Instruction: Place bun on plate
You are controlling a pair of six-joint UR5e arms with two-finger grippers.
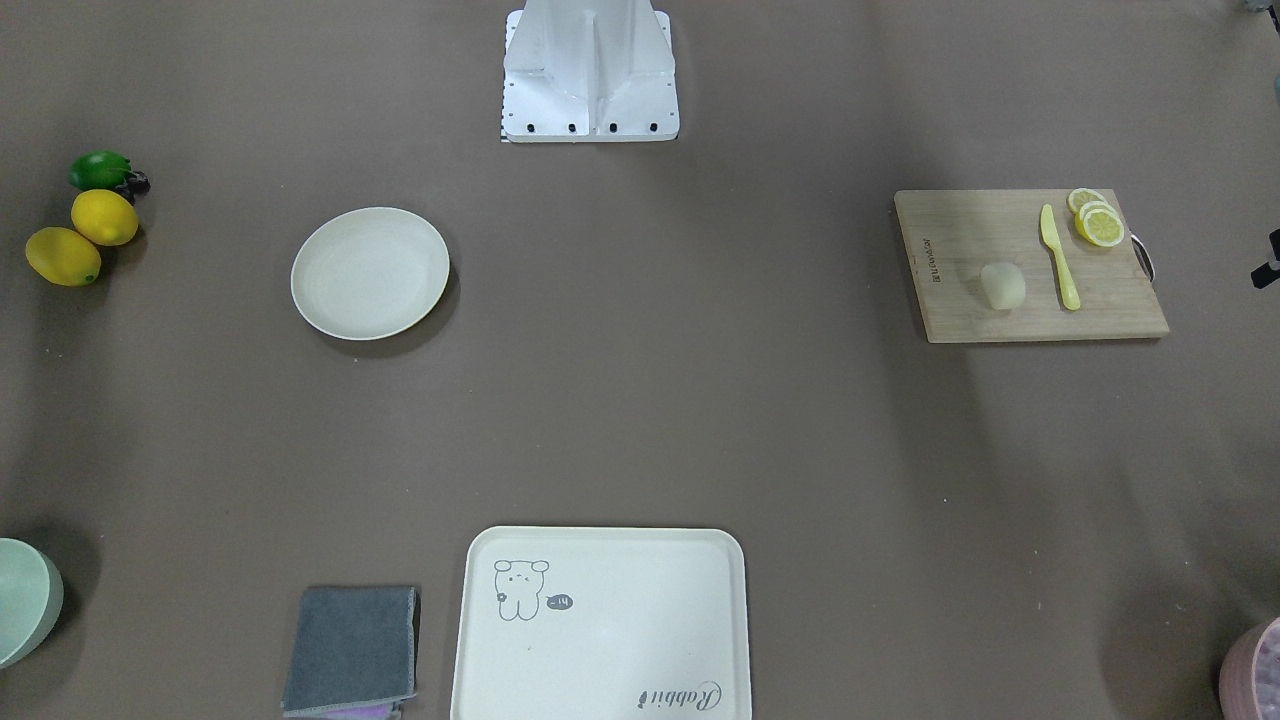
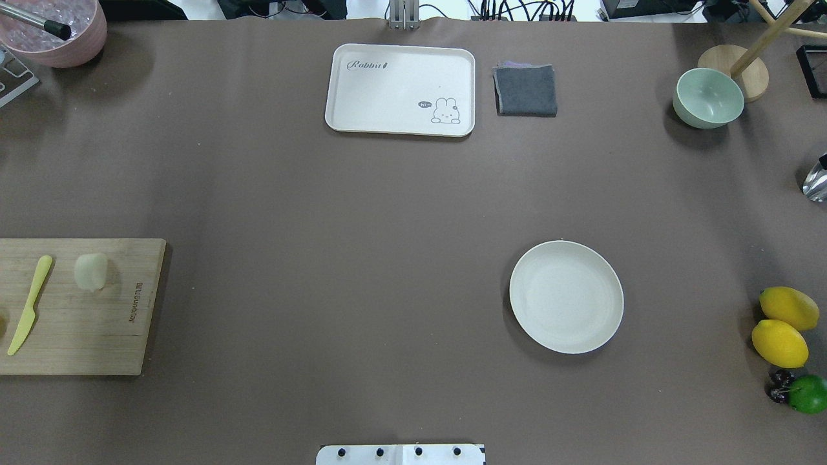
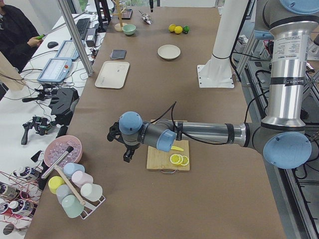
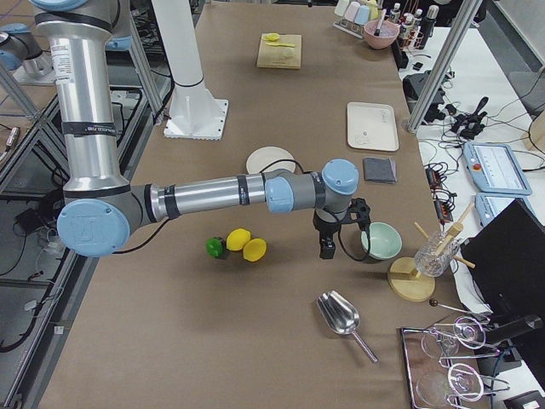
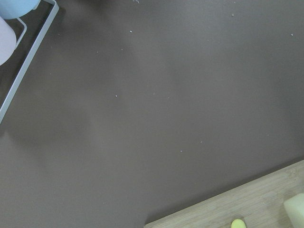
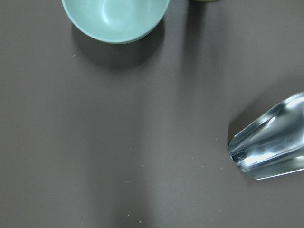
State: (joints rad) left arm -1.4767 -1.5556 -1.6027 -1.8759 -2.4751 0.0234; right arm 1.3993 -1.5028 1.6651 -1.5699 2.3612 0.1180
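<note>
Left claw [image 3: 128,155] hung pointing down over the table [image 1: 640,400], just off the cutting board [image 1: 960,230], arm stretched out low. Right claw [image 4: 327,248] hung likewise beside the bowl [image 4: 381,239]. Both were spread wide. One bun [image 1: 1002,286] lay on the board near the left claw, untouched. One plate [image 1: 370,273] sat well apart.

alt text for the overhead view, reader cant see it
A pale bun sits on a wooden cutting board at the left edge of a brown table, beside a yellow knife, far from the empty round plate right of centre. A cream tray, grey cloth and mint bowl line the far side.
</note>
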